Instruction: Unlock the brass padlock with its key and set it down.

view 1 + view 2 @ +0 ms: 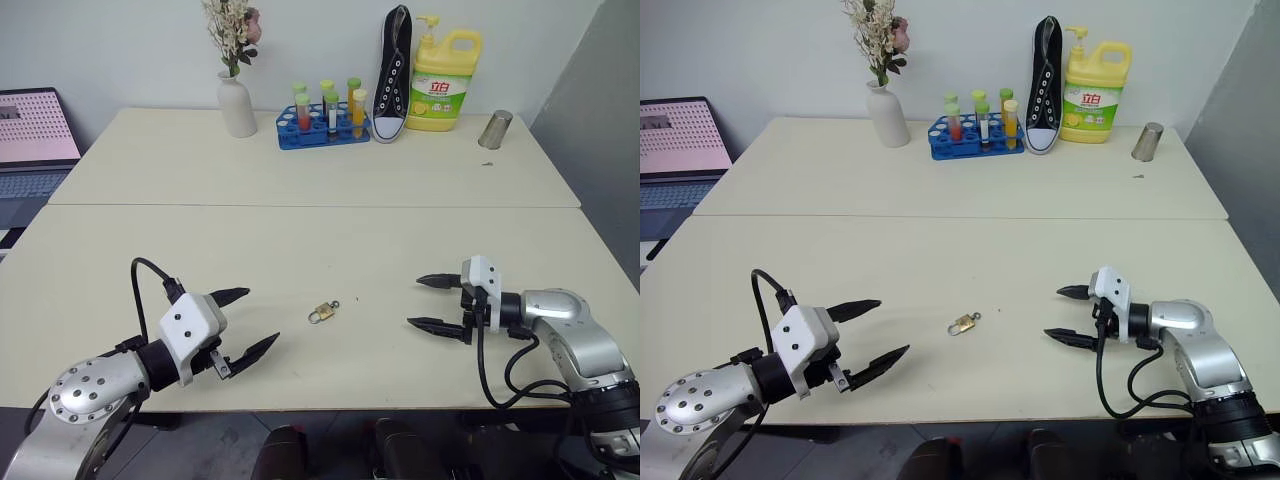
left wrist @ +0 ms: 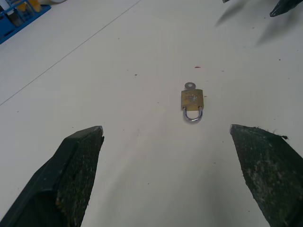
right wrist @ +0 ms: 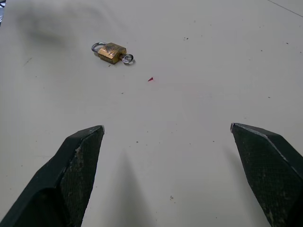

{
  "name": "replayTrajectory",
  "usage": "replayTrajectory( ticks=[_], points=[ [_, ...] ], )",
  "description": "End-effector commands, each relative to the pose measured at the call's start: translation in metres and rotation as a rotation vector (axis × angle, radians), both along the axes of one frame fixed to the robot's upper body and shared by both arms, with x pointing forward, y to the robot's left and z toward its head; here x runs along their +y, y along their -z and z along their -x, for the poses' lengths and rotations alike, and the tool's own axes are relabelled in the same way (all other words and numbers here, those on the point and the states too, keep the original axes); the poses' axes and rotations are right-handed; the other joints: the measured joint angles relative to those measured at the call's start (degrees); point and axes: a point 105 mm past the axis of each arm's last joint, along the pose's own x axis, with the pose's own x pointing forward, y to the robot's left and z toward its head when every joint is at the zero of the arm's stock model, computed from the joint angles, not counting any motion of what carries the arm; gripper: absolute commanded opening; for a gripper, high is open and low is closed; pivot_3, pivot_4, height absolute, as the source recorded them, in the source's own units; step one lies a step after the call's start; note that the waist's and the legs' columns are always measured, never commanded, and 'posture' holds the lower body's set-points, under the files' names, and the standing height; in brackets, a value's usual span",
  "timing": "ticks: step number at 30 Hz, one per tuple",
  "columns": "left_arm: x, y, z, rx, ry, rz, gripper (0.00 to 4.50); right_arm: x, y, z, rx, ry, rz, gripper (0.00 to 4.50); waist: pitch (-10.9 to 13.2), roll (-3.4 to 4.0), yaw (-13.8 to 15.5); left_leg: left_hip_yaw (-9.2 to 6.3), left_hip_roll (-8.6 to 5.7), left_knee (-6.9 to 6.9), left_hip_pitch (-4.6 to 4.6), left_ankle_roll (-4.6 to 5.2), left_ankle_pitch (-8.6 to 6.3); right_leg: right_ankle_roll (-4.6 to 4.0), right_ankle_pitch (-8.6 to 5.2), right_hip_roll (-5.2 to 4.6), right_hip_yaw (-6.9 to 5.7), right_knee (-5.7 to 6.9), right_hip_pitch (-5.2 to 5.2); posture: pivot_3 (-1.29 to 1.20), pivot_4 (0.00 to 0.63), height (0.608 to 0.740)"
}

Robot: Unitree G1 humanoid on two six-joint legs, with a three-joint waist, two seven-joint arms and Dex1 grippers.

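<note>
The brass padlock [image 1: 319,314] is lying flat on the pale desk [image 1: 300,215], near its front edge and between the two arms. The key [image 3: 127,58] is sitting in the base of the lock, its small ring head sticking out on the side away from the silvery shackle. The shackle is looking closed, though it is too small to be sure.

The left pincer [image 1: 241,323] is hovering over the desk to the left of the lock, released, jaws spread wide and gripping nothing. The right pincer [image 1: 428,303] is hovering to the right of it, likewise released and empty. Both are pointing inward at the lock and standing well apart from it.

The task is at its opening: the approach, with nothing grasped yet. The next move is probably calling for one pincer to pin the brass body while the other is closing on the key's ring head to turn it, a fine grip on a very small part.
</note>
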Motion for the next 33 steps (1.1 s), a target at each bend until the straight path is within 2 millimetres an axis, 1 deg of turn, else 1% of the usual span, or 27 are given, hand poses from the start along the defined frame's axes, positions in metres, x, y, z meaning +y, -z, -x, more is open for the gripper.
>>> replayTrajectory(
  ticks=[1,4,8,12,14,18,23,27,30,33],
  points=[
    [-0.003,-0.004,0.003,-0.023,0.032,0.004,4.5,0.001,-0.011,-0.001,-0.053,-0.015,0.009,4.48,0.0,0.0,0.0,0.0,0.0,0.0,0.0,0.0,0.0,0.0,0.0,0.0,0.0,0.0,0.0,0.0,0.15,0.74],
    [-0.001,-0.002,0.002,-0.023,0.022,-0.018,4.5,0.001,-0.011,0.0,-0.053,-0.014,0.008,4.48,0.0,0.0,0.0,0.01,0.0,0.0,0.0,0.0,0.0,0.0,0.0,0.0,0.01,0.0,0.0,0.0,0.15,0.74],
    [-0.003,-0.002,0.004,-0.01,0.025,0.001,4.5,0.002,-0.012,-0.001,-0.056,-0.013,0.008,4.48,0.0,0.0,0.0,0.02,0.0,0.0,0.01,0.0,0.0,-0.01,0.01,0.0,0.02,0.01,0.0,0.0,0.15,0.74],
    [-0.002,-0.004,0.001,-0.015,0.007,0.029,4.5,0.004,-0.013,-0.001,-0.056,-0.01,0.002,4.48,0.0,0.0,0.0,0.03,0.0,0.0,0.01,0.0,0.0,0.0,0.0,0.0,0.03,0.01,-0.01,0.0,0.15,0.74],
    [-0.001,-0.008,-0.002,-0.021,-0.004,0.062,4.5,0.004,-0.013,-0.001,-0.055,-0.011,0.001,4.48,0.0,0.0,0.0,0.02,0.0,0.0,0.01,0.0,0.0,0.0,0.0,0.0,0.03,0.01,0.0,0.0,0.15,0.74],
    [0.001,-0.012,-0.001,-0.018,0.015,0.108,4.5,0.007,-0.016,-0.001,-0.057,-0.015,-0.005,4.48,0.0,0.0,0.0,0.03,0.0,0.0,0.01,0.0,0.0,0.0,0.0,0.0,0.04,0.02,0.0,0.0,0.15,0.74],
    [0.002,-0.01,-0.002,-0.006,0.005,0.13,4.5,0.007,-0.018,0.0,-0.052,-0.003,-0.013,4.48,0.0,0.0,0.0,0.04,0.01,0.0,0.01,0.0,0.0,-0.01,0.01,0.01,0.04,0.02,-0.01,0.0,0.15,0.74],
    [0.002,-0.001,-0.002,0.028,-0.014,0.138,4.5,0.011,-0.022,0.006,-0.022,-0.005,-0.043,4.48,0.0,0.0,0.0,0.04,0.01,0.0,0.02,0.0,0.0,-0.01,0.01,0.01,0.05,0.02,-0.01,0.0,0.15,0.74],
    [-0.002,0.005,-0.003,0.049,-0.009,0.153,4.5,0.017,-0.027,0.017,0.025,-0.044,-0.065,4.48,0.0,0.0,0.0,0.03,0.01,0.0,0.01,0.0,0.0,0.0,0.01,0.01,0.05,0.02,-0.01,0.0,0.15,0.74],
    [-0.008,0.012,-0.006,0.073,-0.002,0.153,4.5,0.021,-0.028,0.028,0.067,-0.086,-0.052,4.48,0.0,0.0,0.0,0.03,0.0,0.01,0.01,0.0,0.0,0.01,0.0,0.01,0.05,0.02,-0.01,0.0,0.15,0.74]
  ],
)
